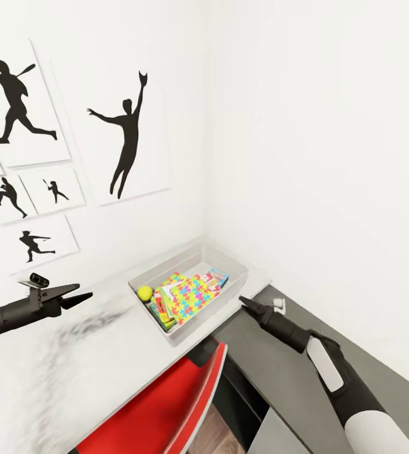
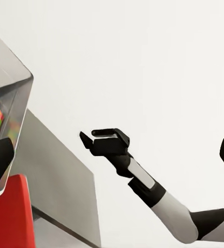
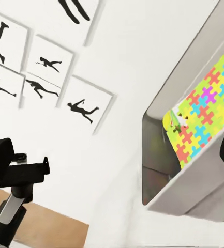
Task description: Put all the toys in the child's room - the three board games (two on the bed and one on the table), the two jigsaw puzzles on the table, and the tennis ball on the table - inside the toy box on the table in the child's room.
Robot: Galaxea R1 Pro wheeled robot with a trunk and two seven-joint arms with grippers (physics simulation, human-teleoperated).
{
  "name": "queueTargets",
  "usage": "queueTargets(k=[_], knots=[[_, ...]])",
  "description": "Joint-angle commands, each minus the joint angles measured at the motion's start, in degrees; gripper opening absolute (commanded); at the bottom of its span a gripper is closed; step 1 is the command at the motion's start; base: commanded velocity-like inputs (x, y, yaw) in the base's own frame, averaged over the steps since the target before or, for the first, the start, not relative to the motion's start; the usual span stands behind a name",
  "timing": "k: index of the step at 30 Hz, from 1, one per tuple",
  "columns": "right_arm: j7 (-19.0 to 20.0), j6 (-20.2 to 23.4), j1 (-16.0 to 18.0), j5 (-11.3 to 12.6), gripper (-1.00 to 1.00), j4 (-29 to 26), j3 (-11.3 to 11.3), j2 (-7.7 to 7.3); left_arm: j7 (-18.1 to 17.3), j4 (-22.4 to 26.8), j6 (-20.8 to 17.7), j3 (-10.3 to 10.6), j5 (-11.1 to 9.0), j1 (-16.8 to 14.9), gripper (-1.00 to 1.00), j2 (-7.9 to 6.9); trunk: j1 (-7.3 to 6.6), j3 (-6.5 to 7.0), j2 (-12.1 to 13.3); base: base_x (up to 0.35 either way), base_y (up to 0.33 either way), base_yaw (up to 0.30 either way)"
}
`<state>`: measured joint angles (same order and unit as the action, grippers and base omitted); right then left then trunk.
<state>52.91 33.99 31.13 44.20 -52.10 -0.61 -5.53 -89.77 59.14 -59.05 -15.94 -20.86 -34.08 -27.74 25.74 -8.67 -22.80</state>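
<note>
1. The toy box [image 1: 237, 272] sits on the table [image 1: 72, 372] in the corner under the silhouette pictures [image 1: 125, 135], its long side angled toward the robot, so both arms can reach into it
2. Inside the box lie a jigsaw puzzle [image 1: 188, 296] on top, a tennis ball [image 1: 145, 292] at the box's left end, and the edges of game boxes [image 1: 217, 278] showing beside and beneath the puzzle; how many games are in the stack cannot be told
3. The left gripper [image 1: 83, 294] hovers above the table, left of the box, clear of its rim; its fingers are spread wide with nothing between them
4. The right gripper [image 1: 247, 304] hangs just off the box's near right corner, over the dark cabinet [image 1: 305, 378]; it is open, and nothing is seen held
5. A red chair [image 1: 166, 410] stands below the box, tucked against the table
6. Judgement: the empty grippers standing off from a filled box suggest that the packing is done or nearly so
</note>
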Motion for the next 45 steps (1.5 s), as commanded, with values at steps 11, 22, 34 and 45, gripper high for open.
queueTargets(k=[11,22,34,45], knots=[[2.02,-0.36,-1.13,0.03,1.0,-2.75,0.16,-0.71,-0.23,0.01,-0.54,0.1,0.03,-0.04,1.0,0.12,0.04,0.83,-0.11,-0.159,0.0,-0.076],[2.02,-0.41,-1.16,-0.03,1.0,-2.8,0.22,-0.71,-0.23,0.08,-0.47,0.23,0.03,-0.05,1.0,0.47,0.04,1.79,-0.11,-0.22,0.0,-0.041],[2.02,-0.41,-1.16,-0.08,1.0,-2.75,0.33,-0.64,-0.23,0.1,-0.45,0.16,0.03,-0.06,1.0,0.39,0.04,2.82,-0.11,-0.06,0.025,-0.002],[2.02,-0.73,-1.16,-0.06,1.0,-2.75,0.34,-0.63,-0.23,0.1,-0.45,0.16,0.03,-0.08,1.0,0.29,0.04,3.65,-0.11,-0.237,0.132,0.0]])
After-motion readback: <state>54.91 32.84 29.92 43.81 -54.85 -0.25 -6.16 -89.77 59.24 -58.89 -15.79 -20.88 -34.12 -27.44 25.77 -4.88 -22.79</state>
